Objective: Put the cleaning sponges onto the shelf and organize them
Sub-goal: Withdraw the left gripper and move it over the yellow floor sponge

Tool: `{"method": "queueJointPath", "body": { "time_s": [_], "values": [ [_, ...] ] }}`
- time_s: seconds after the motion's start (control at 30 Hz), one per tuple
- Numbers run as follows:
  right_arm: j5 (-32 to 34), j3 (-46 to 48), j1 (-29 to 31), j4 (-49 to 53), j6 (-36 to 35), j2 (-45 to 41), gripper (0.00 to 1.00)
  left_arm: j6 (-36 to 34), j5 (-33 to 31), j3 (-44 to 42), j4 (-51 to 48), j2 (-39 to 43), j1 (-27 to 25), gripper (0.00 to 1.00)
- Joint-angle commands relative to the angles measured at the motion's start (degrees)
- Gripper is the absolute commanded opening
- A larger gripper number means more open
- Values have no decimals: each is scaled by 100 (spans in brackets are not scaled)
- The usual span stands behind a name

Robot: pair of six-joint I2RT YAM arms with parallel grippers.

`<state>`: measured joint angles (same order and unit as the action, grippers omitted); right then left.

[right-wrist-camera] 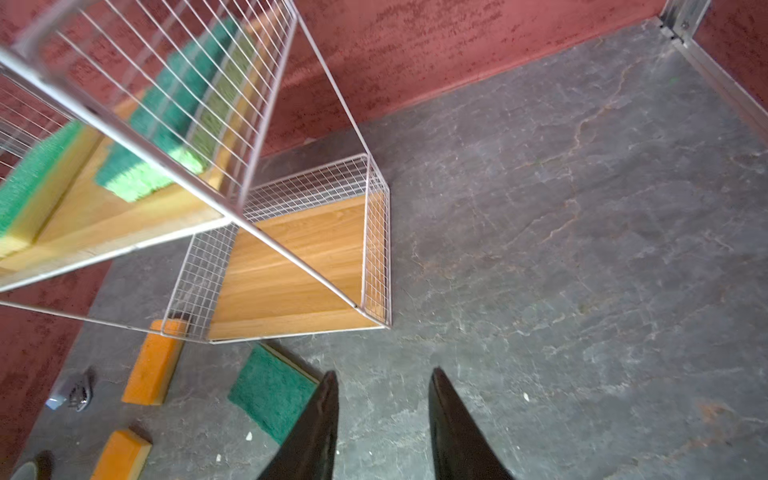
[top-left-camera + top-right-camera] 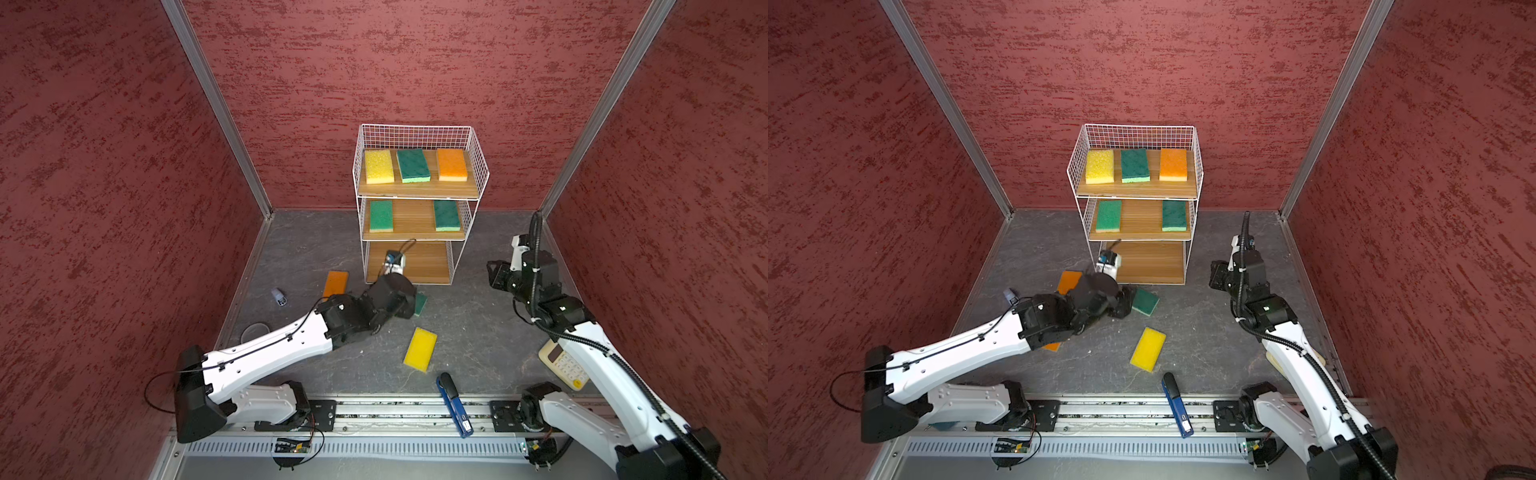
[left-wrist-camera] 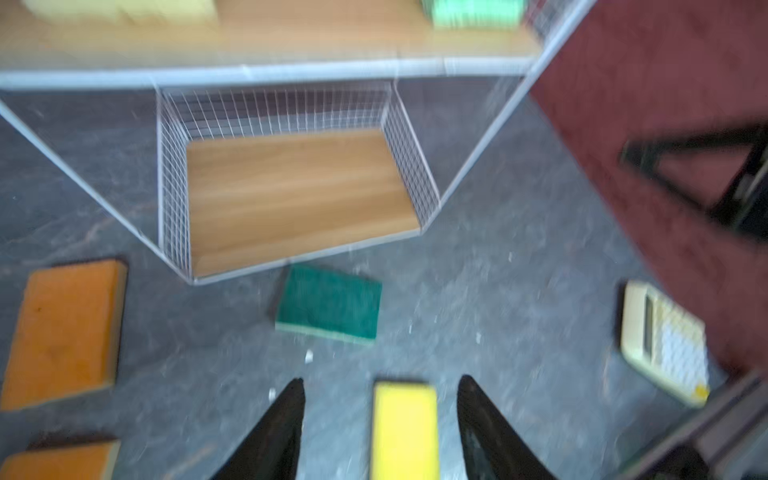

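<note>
The shelf (image 2: pixel 428 262) stands at the back middle. Its top board holds a yellow, a green and an orange sponge (image 2: pixel 452 164), the middle board two green ones, and the bottom board is bare. On the floor lie an orange sponge (image 2: pixel 336 284), a green sponge (image 2: pixel 1145 301) and a yellow sponge (image 2: pixel 420 349). A second orange sponge (image 2: pixel 1052 346) peeks from under the left arm. My left gripper (image 3: pixel 382 378) hangs open above the floor, with the yellow sponge (image 3: pixel 405 428) showing below between its fingers, untouched. My right gripper (image 1: pixel 383 371) is open and empty, right of the shelf.
A cream calculator (image 2: pixel 563 368) lies at the right under the right arm. A blue and black tool (image 2: pixel 455 405) rests across the front rail. A small grey-blue object (image 2: pixel 279 297) and a round grey disc (image 2: pixel 254 331) sit near the left wall.
</note>
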<state>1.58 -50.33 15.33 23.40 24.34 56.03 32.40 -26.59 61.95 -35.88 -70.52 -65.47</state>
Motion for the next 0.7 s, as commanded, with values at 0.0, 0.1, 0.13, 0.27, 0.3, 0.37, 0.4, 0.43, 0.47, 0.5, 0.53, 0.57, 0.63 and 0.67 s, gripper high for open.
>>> {"method": "queueJointPath", "body": {
  "time_s": [0.0,0.1,0.13,0.27,0.3,0.37,0.4,0.43,0.47,0.5,0.53,0.57,0.63,0.67],
  "values": [
    [24,-366,-36,-124,-69,193,39,540,-658,-368,-967,50,-1004,65],
    [104,-404,-32,68,-70,163,42,591,-769,-501,-830,-143,-1507,68],
    [91,-329,-32,54,-53,64,44,579,-829,-493,-809,-244,-1643,69],
    [-117,-167,-33,190,78,-172,48,442,-831,-499,-487,-591,-1778,78],
    [-161,-118,-31,208,117,-208,49,375,-802,-485,-365,-681,-1777,83],
    [-277,-12,-31,249,193,-303,49,303,-812,-385,-224,-948,-1761,85],
    [-310,32,-32,272,224,-343,49,245,-778,-344,-154,-1067,-1766,86],
    [-333,78,-31,309,259,-408,49,207,-731,-290,-101,-1203,-1767,86],
    [-356,137,-31,339,286,-469,50,195,-657,-250,-44,-1324,-1764,87],
    [-367,172,-34,366,304,-518,50,188,-579,-214,-13,-1438,-1766,87],
    [-361,206,-30,391,304,-571,50,221,-551,-174,-24,-1551,-1772,88],
    [-361,232,-30,423,306,-609,50,328,-557,-142,-97,-1648,-1776,90],
    [-369,251,-31,463,300,-656,51,540,-567,-180,-213,-1762,-1762,96],
    [-385,256,-30,479,291,-678,51,660,-536,-229,-241,-1788,-1750,100]
  ]
}}
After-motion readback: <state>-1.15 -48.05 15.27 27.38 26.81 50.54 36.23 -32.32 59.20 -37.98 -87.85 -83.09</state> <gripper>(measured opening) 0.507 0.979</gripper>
